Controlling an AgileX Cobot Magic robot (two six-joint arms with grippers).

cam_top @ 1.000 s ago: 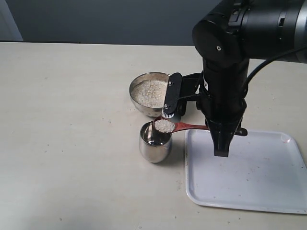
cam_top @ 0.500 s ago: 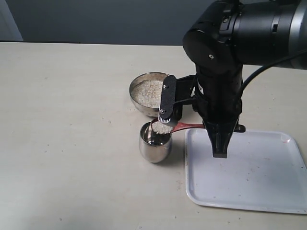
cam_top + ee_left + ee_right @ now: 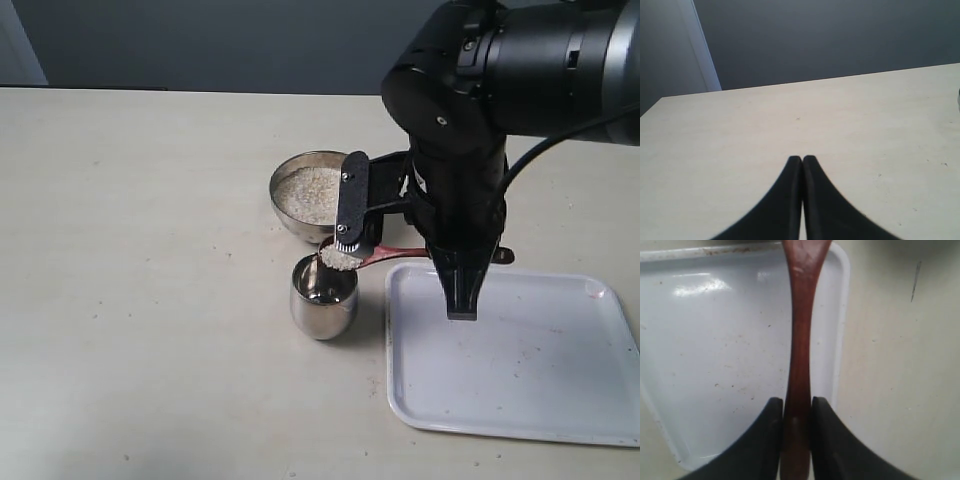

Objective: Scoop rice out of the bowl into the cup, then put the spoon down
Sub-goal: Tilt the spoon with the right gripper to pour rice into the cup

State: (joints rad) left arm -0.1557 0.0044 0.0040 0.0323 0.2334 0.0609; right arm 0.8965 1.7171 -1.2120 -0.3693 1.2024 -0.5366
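The metal bowl [image 3: 300, 190] holds a pale heap of rice [image 3: 312, 195]. Just in front of it stands the steel cup [image 3: 323, 297]. The reddish-brown spoon [image 3: 395, 252] is held level, and its head, heaped with rice, hovers over the cup's far rim. My right gripper [image 3: 460, 305] points down over the tray's corner and is shut on the spoon's handle [image 3: 800, 340], which runs out between the jaws of the right gripper [image 3: 797, 402]. The spoon's head is out of the right wrist view. My left gripper [image 3: 802, 159] is shut on nothing above bare table.
A white tray [image 3: 520, 370] lies right of the cup, with dark specks on it; its corner [image 3: 715, 340] lies under the spoon handle. The black wrist-camera mount [image 3: 350, 205] hangs between the bowl and the arm. The pale table [image 3: 140, 250] stretches left.
The right arm rose slightly. The loaded spoon rose a little over the cup's rim. The rice stays heaped on the spoon's head.
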